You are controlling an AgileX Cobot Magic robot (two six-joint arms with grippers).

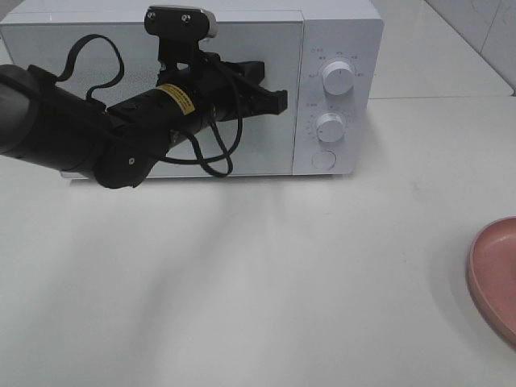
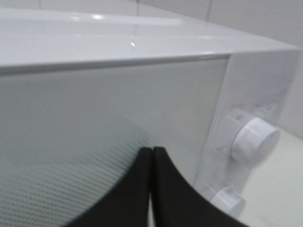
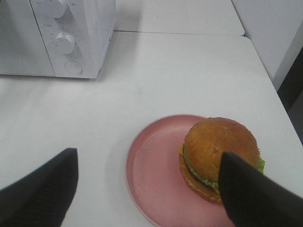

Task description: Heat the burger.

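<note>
Fingers of the left claw (image 2: 151, 189) are pressed flat together with nothing between them, their tips poised at the right edge of the microwave (image 1: 339, 32) door (image 1: 81, 48), just beside the control panel. That placement reads as a poke or hook at the door's opening edge, since the door is closed and has to open before anything goes in; whether the tips touch the glass cannot be told. Just past them stand the upper knob (image 1: 337, 78), the lower knob (image 1: 330, 126) and a round button (image 1: 323, 160) beneath.

The right claw (image 3: 147, 184) hangs wide, holding nothing, above the pink plate (image 3: 151, 170). The burger (image 3: 218, 158) sits on the far side of that plate, off-centre, on the counter (image 1: 258, 282) well apart from the microwave. One finger crosses in front of the bun's edge, which suggests a waiting pose ready to take the plate or the burger once the door is open.

Small grey markings ring the knobs but are too fine to read. A yellow label (image 1: 176, 98) on the left arm carries black print, also illegible. No brand name shows.
</note>
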